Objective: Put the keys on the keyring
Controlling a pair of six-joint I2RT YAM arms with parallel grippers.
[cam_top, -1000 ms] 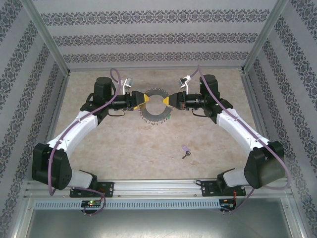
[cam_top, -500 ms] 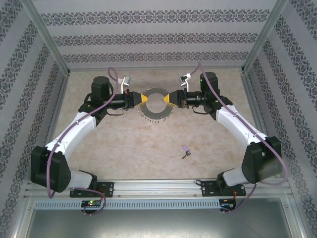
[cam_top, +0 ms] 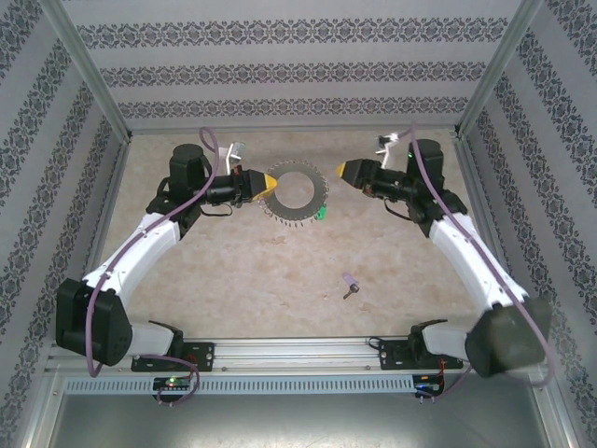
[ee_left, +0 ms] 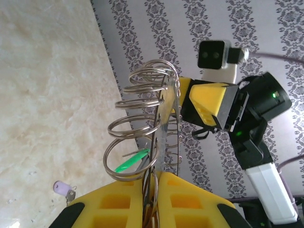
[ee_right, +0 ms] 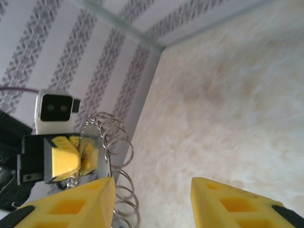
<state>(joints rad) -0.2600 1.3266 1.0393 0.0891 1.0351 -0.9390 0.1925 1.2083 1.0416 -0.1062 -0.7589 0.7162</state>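
Left gripper [cam_top: 269, 184] is clamped on the keyring [cam_top: 297, 193] rim; right gripper [cam_top: 342, 170] stands open beside it, not touching. Green key [cam_top: 320, 214] hangs at the ring; purple key [cam_top: 349, 282] lies well apart on the table [cam_top: 233, 271]

In the left wrist view, the lower part of the keyring [ee_left: 152, 118] was hidden between the yellow jaws of the left gripper [ee_left: 153, 183], which were cut off by the bottom edge. The green key [ee_left: 132, 160] was half buried among the rings. The purple key [ee_left: 61, 187] was too small for its blade to be read. In the top view, the right arm [cam_top: 508, 341] was blurred at its elbow.
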